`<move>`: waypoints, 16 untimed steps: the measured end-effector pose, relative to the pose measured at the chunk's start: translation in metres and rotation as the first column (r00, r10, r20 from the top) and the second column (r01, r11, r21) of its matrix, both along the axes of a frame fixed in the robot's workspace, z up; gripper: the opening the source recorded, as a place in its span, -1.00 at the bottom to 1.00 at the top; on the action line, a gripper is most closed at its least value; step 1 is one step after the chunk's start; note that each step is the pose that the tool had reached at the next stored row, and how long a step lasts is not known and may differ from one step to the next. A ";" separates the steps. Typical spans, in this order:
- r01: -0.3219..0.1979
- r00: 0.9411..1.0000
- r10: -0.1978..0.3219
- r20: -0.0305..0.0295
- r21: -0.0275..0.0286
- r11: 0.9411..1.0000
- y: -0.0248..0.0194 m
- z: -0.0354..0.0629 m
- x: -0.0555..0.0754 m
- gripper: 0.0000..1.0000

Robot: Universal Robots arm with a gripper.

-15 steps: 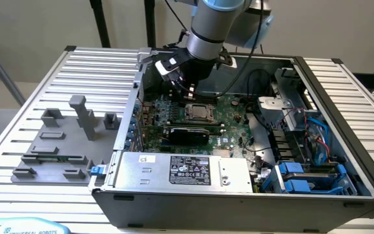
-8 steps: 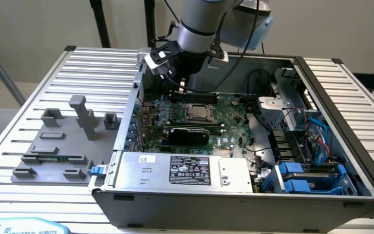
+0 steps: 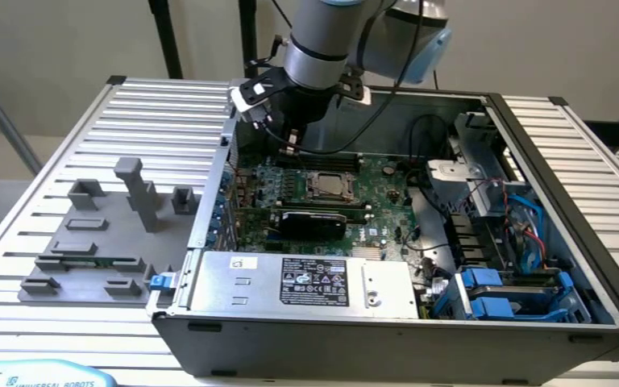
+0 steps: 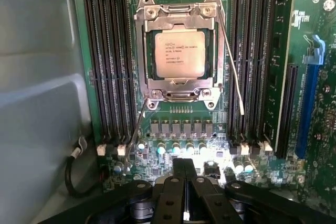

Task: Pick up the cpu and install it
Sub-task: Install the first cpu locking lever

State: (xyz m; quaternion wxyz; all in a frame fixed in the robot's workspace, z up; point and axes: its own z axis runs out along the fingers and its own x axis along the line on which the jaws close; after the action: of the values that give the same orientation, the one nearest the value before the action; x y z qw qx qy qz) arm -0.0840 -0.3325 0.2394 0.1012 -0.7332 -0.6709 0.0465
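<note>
The cpu point(image 4: 179, 53), a small square chip with a silvery top, lies flat inside the metal-framed socket point(image 4: 178, 94) on the green motherboard, between banks of black memory slots point(image 4: 110, 61). In the exterior view the cpu point(image 3: 331, 185) sits mid-board inside the open computer case. My gripper point(image 3: 290, 145) hangs above the board a little behind the socket, toward the case's back wall. In the wrist view the gripper point(image 4: 185, 170) has its black fingers point(image 4: 170, 198) pressed together with nothing between them, apart from the chip.
The grey power-supply box point(image 3: 309, 282) fills the case's front. Drive bays and cables point(image 3: 503, 242) crowd the exterior view's right. A grey fixture tray point(image 3: 57, 278) holding a green memory stick point(image 3: 100, 262) lies outside the case on the left. Two thin socket levers point(image 4: 231, 66) stand raised beside the frame.
</note>
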 end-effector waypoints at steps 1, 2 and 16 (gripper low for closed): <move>0.015 1.000 -0.015 0.000 0.002 1.000 0.0000 -0.0004 0.000 -0.79; 0.030 1.000 -0.030 0.000 0.005 1.000 0.0000 -0.0008 0.000 -0.79; 0.254 0.967 -0.254 -0.002 0.022 0.967 0.0000 -0.0054 0.000 -0.79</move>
State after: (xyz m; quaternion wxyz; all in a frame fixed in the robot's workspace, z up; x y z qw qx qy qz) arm -0.0840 -0.3325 0.2340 0.1140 -0.8119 -0.5720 0.0257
